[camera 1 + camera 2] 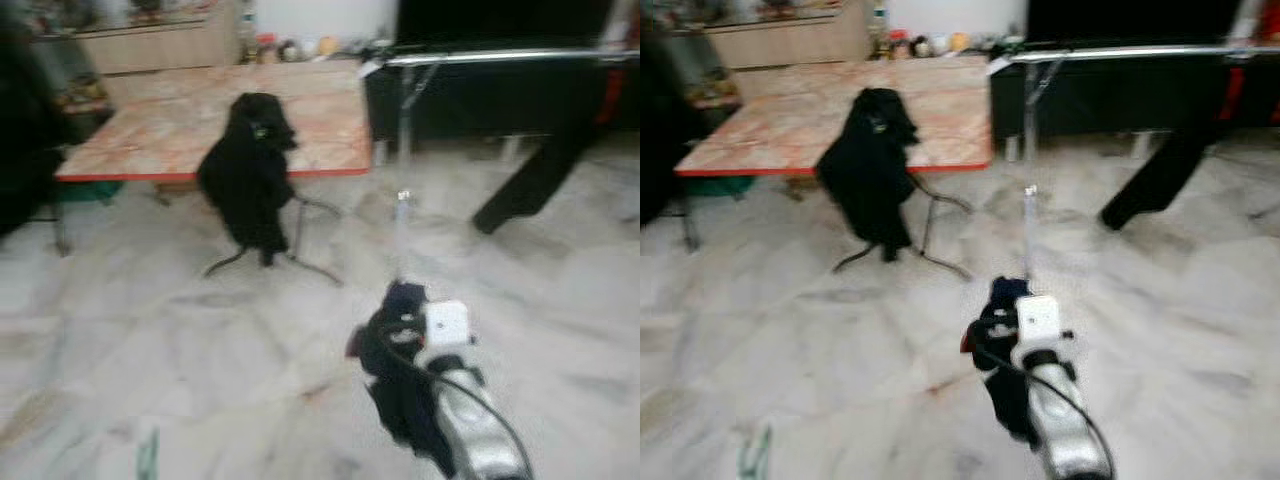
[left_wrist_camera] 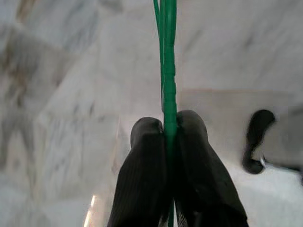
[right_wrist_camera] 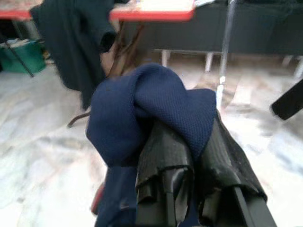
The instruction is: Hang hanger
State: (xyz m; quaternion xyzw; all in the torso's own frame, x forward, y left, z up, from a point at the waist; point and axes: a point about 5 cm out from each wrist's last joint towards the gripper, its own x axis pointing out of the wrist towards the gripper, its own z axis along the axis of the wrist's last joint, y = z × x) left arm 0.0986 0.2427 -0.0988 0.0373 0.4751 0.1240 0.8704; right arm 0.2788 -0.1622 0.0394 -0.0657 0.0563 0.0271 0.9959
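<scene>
Left wrist view showed the left gripper [image 2: 169, 137] with its two black fingers [image 2: 144, 179] pressed together on a thin green hanger [image 2: 167, 56], the green wire passing straight between the pads and running on beyond the tips over pale marble floor [image 2: 61, 94]. Off to one side of the jaws a dark rounded shape lay on the floor, too blurred to name.

Right wrist view showed the right gripper [image 3: 189, 151] with a navy blue garment [image 3: 142, 109] bunched over the tips and hanging down beside the fingers; the jaws were closed on the cloth, which hid the pads themselves. Ahead of those jaws and off to one side stood a chair draped in dark clothing [image 3: 71, 42], and beyond it a table with a red edge [image 3: 151, 15]. Also ahead of the jaws, on the other side, a slim metal upright [image 3: 226, 42] rose from the floor.

From the head cameras, blurred, the right arm [image 1: 470, 420] reached forward low in the frame, the blue garment held at its end. Past the gripper the upright met a horizontal silver rail [image 1: 500, 56] running in front of a black cabinet [image 1: 480, 100]. A dark bar-like object slanted down near the rail's far part. The draped chair stood against the table's near edge, well apart from the gripper.
</scene>
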